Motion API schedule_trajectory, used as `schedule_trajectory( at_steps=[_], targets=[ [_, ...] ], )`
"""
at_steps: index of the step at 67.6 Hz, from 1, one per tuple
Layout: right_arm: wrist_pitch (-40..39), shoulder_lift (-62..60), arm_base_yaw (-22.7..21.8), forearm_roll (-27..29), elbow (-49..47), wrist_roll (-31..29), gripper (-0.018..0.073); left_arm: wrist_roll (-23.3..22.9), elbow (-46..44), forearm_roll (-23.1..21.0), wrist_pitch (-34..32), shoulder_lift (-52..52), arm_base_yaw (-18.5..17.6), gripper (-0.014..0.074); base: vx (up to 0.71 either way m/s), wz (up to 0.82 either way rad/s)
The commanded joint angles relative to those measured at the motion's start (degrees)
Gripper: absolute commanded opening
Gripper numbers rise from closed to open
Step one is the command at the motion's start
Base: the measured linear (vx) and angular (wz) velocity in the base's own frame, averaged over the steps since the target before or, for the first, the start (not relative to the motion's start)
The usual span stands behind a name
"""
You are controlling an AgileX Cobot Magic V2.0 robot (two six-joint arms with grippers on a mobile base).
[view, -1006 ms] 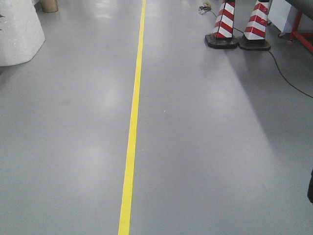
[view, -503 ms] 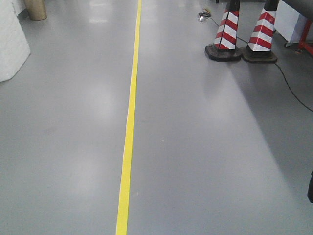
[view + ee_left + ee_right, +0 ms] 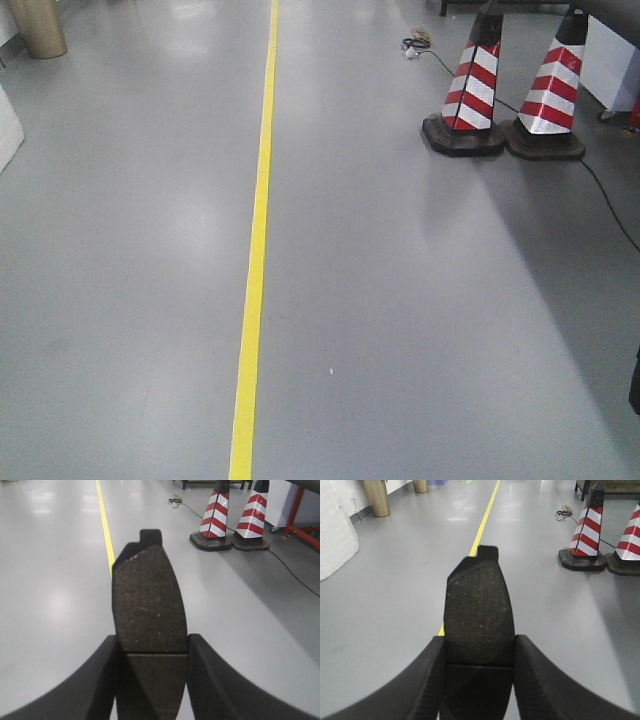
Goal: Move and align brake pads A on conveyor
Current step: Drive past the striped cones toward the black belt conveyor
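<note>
1. The left jaws stand narrow, clamped from both sides on the near half of a brake pad (image 3: 149, 600). Its rough grey face is turned to the wrist camera, the centre groove lies level with the fingertips, and the far end with its dark tab juts forward past them.
2. The right jaws are likewise narrow, gripping a second brake pad (image 3: 479, 615) the same way, with the groove between the fingertips and the tabbed end pointing ahead.
3. Both pads hang in the air over the grey floor (image 3: 130, 300), held only by the jaws.
4. The front view shows, from the left, a tan drum (image 3: 35, 25) whose inside is hidden, a yellow line (image 3: 255, 240), two striped cones (image 3: 472, 90) side by side, and a black cable (image 3: 610, 205).
</note>
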Motion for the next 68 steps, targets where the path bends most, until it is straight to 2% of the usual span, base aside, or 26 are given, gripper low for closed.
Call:
schedule_trajectory(
  at_steps=[1,68],
  targets=[
    [-5.31,0.15,-0.23,0.45,-1.72,-0.60,-0.0010,-0.23,-1.82,-0.70,-5.91,0.34,-0.25,-0.0006,0.76,0.00],
    [-5.31,0.15,-0.23,0.45,-1.72,-0.60,-0.0010,-0.23,-1.82,-0.70,-5.97,0.40,-0.25,-0.0006,0.76,0.01]
  ],
)
